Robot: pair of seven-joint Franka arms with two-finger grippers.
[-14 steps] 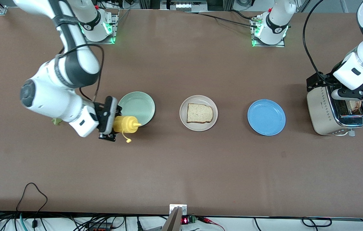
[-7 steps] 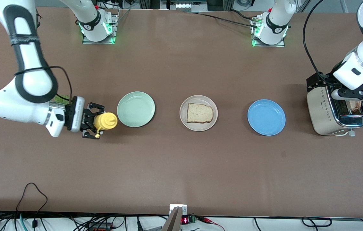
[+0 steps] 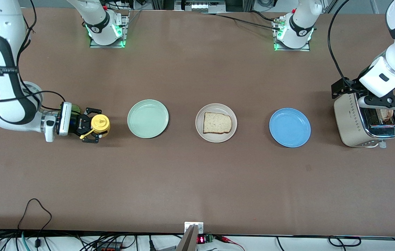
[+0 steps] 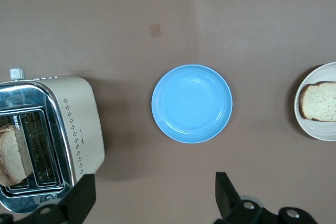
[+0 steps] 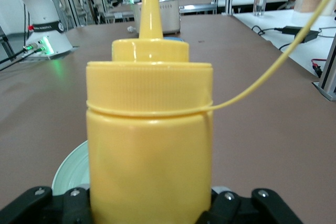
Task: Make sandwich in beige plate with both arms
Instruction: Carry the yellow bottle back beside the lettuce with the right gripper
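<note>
Swung back toward its own end of the table since a second ago, when it held the yellow bottle tilted at the green plate's edge, my right gripper (image 3: 94, 127) now keeps the yellow squeeze bottle (image 3: 100, 124) upright beside the green plate (image 3: 147, 118), its fingers pinching the bottle's body; the right wrist view fills with that bottle (image 5: 150, 145), nozzle up and cap strap trailing off to one side. I see a bit of green lettuce (image 3: 75, 107) peeking out by the right wrist, mostly hidden. At the table's middle the beige plate (image 3: 216, 135) carries one slice of bread (image 3: 217, 122) lying flat, with nothing on top of it. Toward the left arm's end sits the blue plate (image 3: 289, 127), bare, and next to it the toaster (image 3: 350, 122) with a second slice of toast (image 3: 386, 114) standing in a slot. My left gripper (image 3: 383, 101) hangs over the toaster much as it did a second ago, its fingers (image 4: 227, 195) spread wide and holding nothing; the left wrist view shows the toaster (image 4: 79, 124), the blue plate (image 4: 191, 103) and the beige plate's edge (image 4: 315, 129) below.
</note>
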